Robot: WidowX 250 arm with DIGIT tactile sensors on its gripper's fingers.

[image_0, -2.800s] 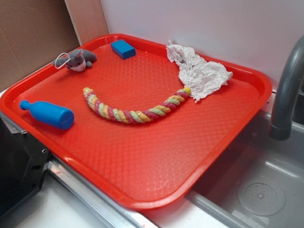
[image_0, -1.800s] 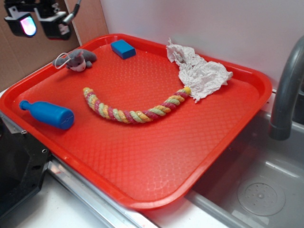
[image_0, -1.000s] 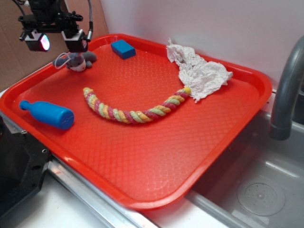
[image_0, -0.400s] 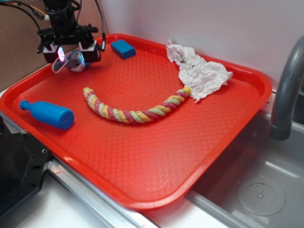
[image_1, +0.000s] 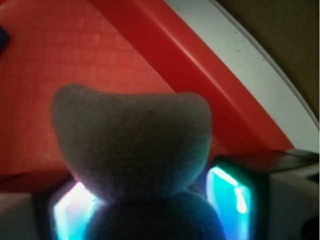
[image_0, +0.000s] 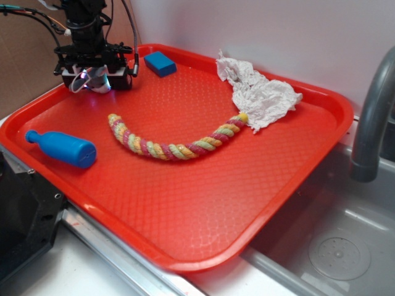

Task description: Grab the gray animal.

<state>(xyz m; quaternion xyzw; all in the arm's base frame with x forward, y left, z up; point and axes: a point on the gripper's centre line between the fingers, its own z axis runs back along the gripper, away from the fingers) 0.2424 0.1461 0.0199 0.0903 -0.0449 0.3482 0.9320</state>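
The gray animal (image_0: 99, 84) lies at the far left corner of the red tray (image_0: 278, 179), mostly hidden under my gripper (image_0: 95, 77). The gripper is down over it, jaws open, one finger on each side. In the wrist view the animal (image_1: 131, 140) fills the middle as a gray rounded shape. It sits between the lit left pad (image_1: 72, 212) and right pad (image_1: 231, 197), with a small gap at the right pad. The gripper (image_1: 150, 205) is not closed on it.
On the tray lie a blue block (image_0: 160, 63), a crumpled white paper towel (image_0: 259, 92), a multicolour rope (image_0: 173, 145) and a blue bottle (image_0: 62, 148). The tray's rim and a brown wall are close behind the gripper. A gray faucet (image_0: 370, 123) and sink (image_0: 339, 253) are at the right.
The gripper came in from the upper left and descended over the gray animal. Its open fingers now straddle the toy near the tray surface. Nothing else has moved.
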